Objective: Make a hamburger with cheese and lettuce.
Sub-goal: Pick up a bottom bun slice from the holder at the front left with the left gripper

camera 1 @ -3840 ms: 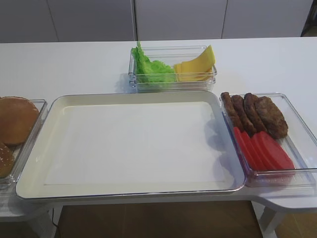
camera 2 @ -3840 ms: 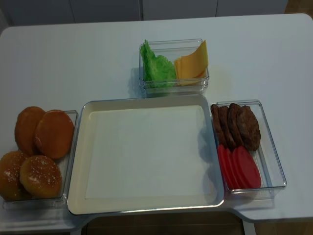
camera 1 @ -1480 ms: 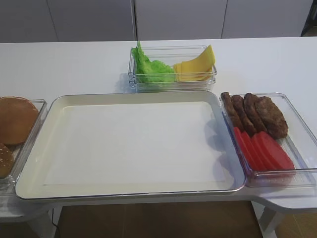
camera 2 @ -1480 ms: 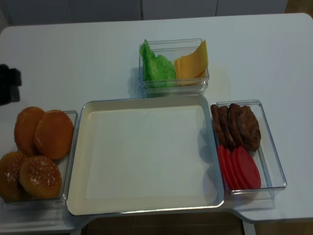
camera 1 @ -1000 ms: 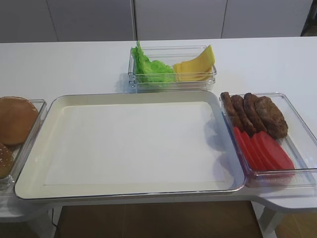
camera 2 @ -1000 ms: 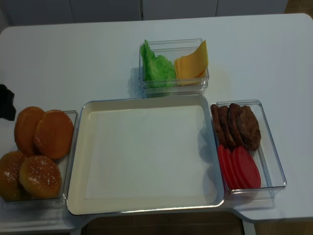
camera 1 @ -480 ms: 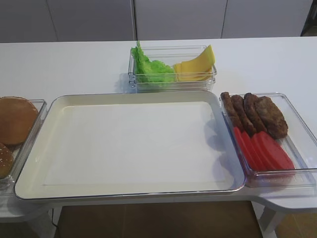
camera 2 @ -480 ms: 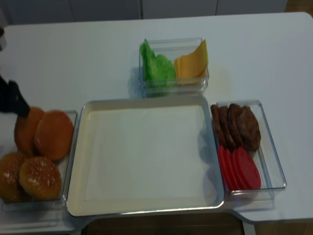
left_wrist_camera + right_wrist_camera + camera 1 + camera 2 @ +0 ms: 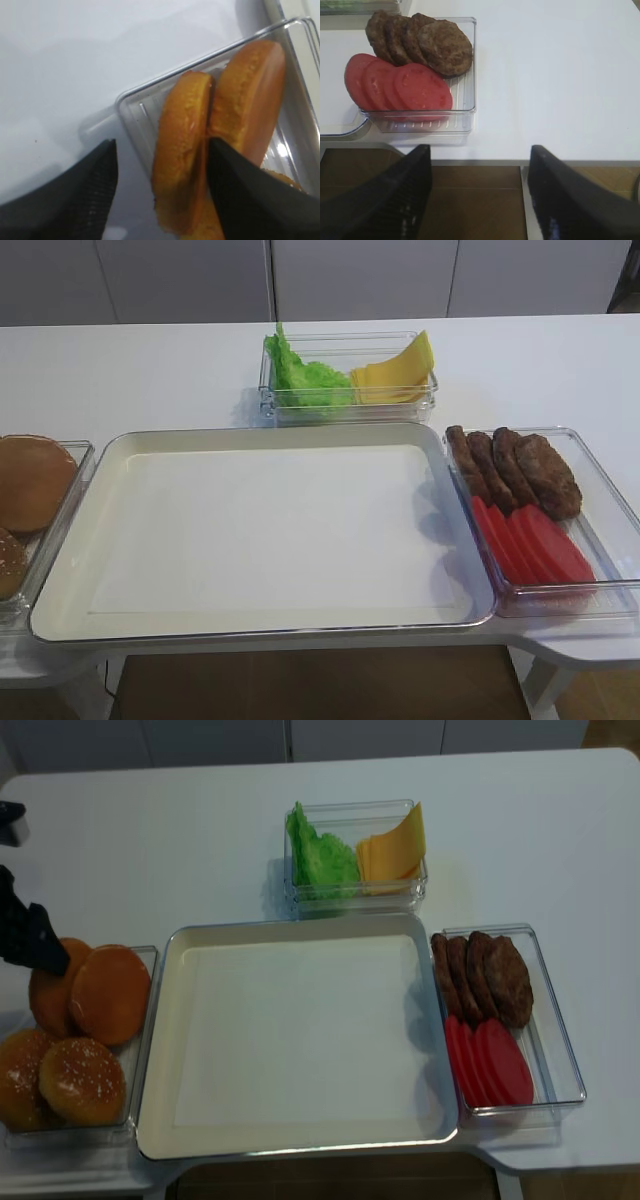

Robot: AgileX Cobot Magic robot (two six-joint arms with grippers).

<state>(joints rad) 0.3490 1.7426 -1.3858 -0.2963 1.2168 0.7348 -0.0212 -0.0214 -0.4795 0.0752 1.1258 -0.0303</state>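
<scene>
Bun halves [image 9: 220, 135] for the hamburger stand on edge, touching, in the clear bin [image 9: 146, 1010] at the left of the big cream tray [image 9: 100, 585]; that tray's floor carries no food. From my left wrist camera I see the left gripper [image 9: 159, 192] with its fingers [image 9: 90, 192] spread apart, straddling the nearer bun half's rim and not touching it. In the overhead realsense view that claw [image 9: 30, 942] sits at the bin's far left corner. Lettuce [image 9: 305, 375] and cheese [image 9: 392, 370] share the clear box behind the tray, lettuce left, cheese right. On my right wrist view the right gripper [image 9: 479, 200] hangs spread wide off the table edge, near the bin of meat patties [image 9: 420, 40] and tomato slices [image 9: 400, 85].
</scene>
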